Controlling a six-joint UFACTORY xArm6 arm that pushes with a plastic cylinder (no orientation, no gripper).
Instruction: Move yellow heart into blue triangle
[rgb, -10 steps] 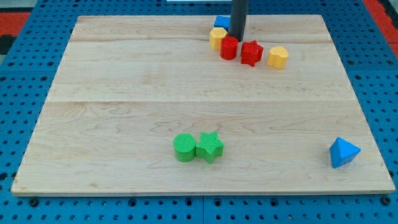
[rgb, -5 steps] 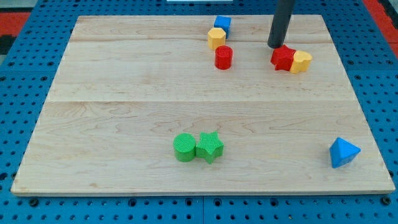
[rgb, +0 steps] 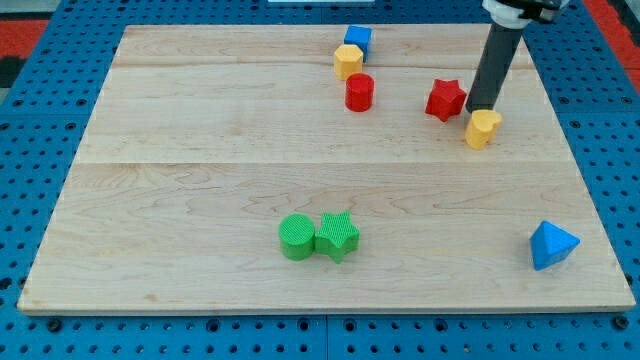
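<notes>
My tip (rgb: 482, 108) rests on the bench (rgb: 200, 130) at the far right, touching the far edge of the yellow heart (rgb: 483, 129); there is no gripper, only the rod. The red star (rgb: 445, 100) sits just left of the tip. The blue triangle (rgb: 551, 245) lies well apart, at the near right corner. A green cylinder (rgb: 296, 237) and green star (rgb: 337, 236) touch, near centre.

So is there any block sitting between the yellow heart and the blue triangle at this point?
No. My tip sits against the yellow heart on its upper side, and the board between the heart and the blue triangle holds no block. The red star lies off to the view's left.
</notes>
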